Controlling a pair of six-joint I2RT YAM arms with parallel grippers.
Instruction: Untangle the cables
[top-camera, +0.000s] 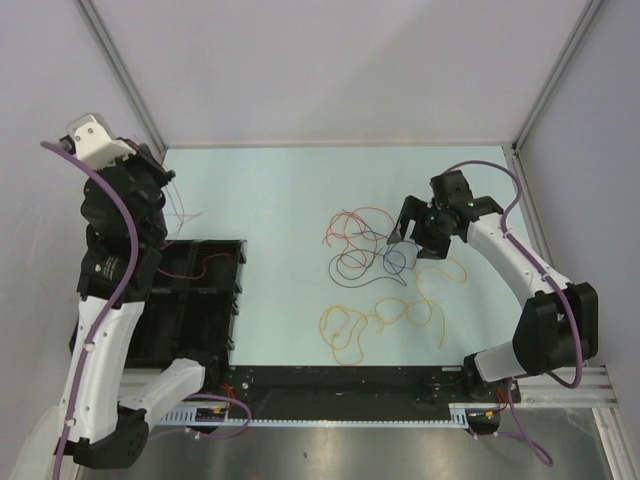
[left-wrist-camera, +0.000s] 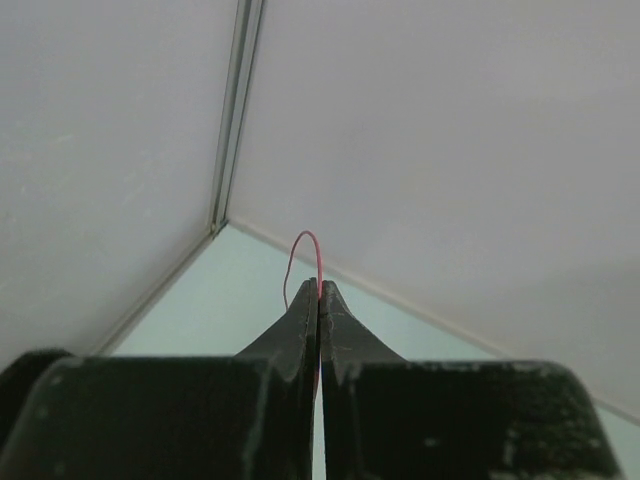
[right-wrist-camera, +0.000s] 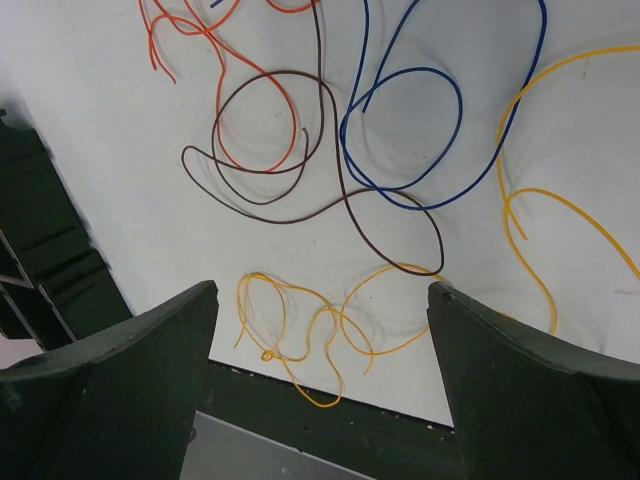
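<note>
The left tool (left-wrist-camera: 319, 292) is pressed together on a thin red wire (left-wrist-camera: 312, 243), which is seen arching above the fingertips; the arm is raised over the far left corner of the surface (top-camera: 270, 190). The right tool (right-wrist-camera: 320, 300) is spread wide and positioned over the cables (top-camera: 380, 283). These are laid in loose red, brown, blue and yellow loops, crossed over one another, at the middle of the surface. A black tray (top-camera: 190, 320) is seen at the left.

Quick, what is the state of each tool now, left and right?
Left tool: closed, holding a thin red wire.
Right tool: open, holding nothing.
</note>
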